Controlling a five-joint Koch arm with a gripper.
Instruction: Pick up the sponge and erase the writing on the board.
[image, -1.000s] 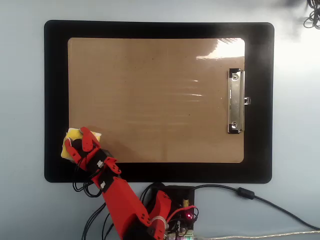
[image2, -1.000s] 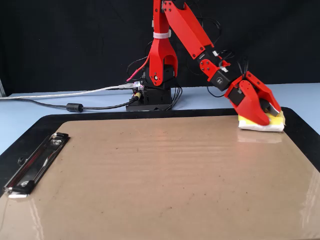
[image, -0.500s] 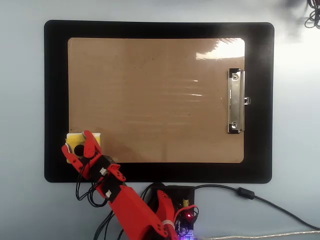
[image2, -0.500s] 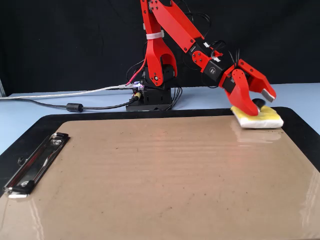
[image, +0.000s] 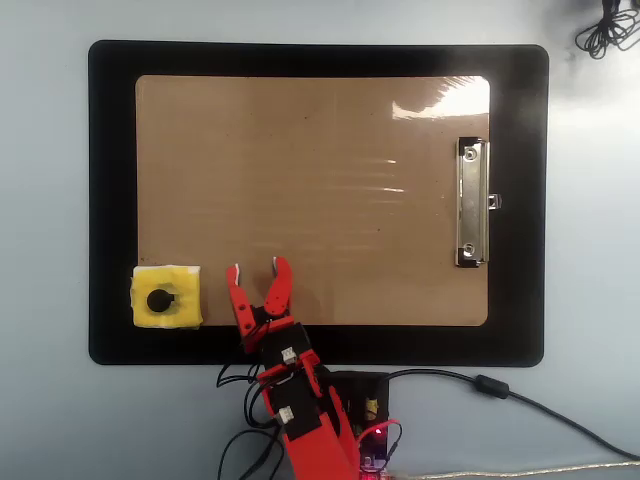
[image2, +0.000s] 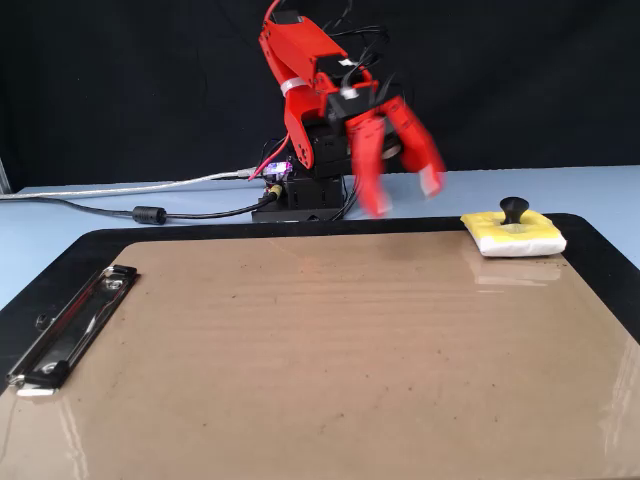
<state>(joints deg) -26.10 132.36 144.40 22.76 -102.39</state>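
One yellow sponge (image: 166, 298) sits alone at the board's (image: 312, 200) seven o'clock corner — the red gripper (image: 256, 270) hangs nearby at six o'clock, jaws spread, holding nothing.

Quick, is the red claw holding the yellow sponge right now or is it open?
Gripper: open and empty, up off the board; the sponge lies apart from it at the board's corner.

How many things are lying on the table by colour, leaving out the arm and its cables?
Yellow: 1, the square foam sponge with a black knob.
Tan-brown: 1, the hardboard clipboard with a silver clip.
Black: 1, the large rectangular mat under the board.
Total: 3.
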